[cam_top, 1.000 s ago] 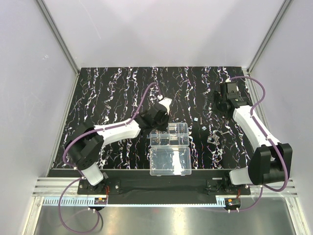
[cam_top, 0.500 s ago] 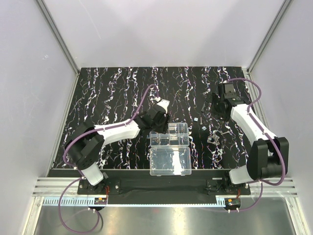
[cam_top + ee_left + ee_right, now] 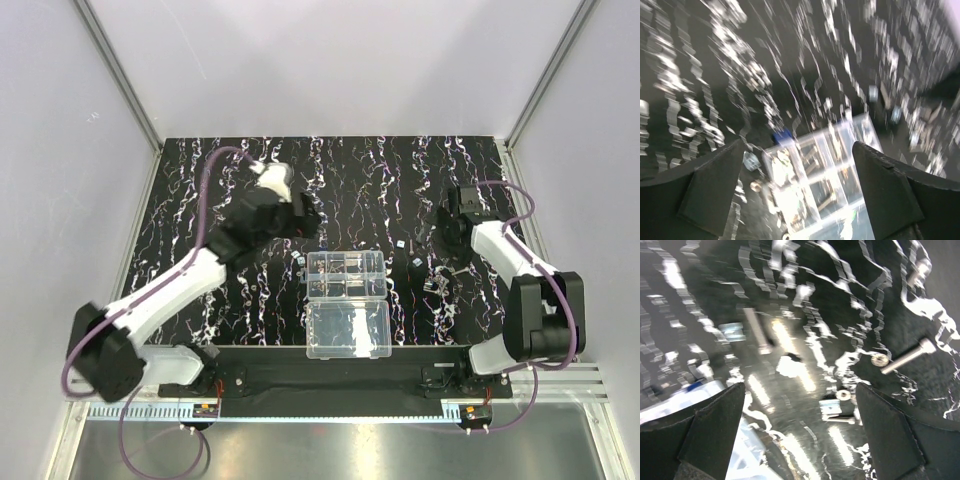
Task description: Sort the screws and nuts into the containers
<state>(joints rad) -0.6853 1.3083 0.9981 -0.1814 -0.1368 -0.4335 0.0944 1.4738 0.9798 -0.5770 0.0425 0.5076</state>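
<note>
With jaws wide and empty, the left gripper (image 3: 800, 170) hangs near the containers (image 3: 346, 274) as the right gripper (image 3: 800, 425) hovers over loose screws and nuts (image 3: 905, 358) on the counter (image 3: 380, 170), light, hard, slippery bits probably best pinched across the shank

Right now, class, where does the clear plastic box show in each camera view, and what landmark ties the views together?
Top external: box, lower centre of the mat.
Left wrist: box, bottom centre, blurred.
Right wrist: blurred clear edge at lower left, probably the box.
Shared landmark: the black mat with white streaks.
</note>
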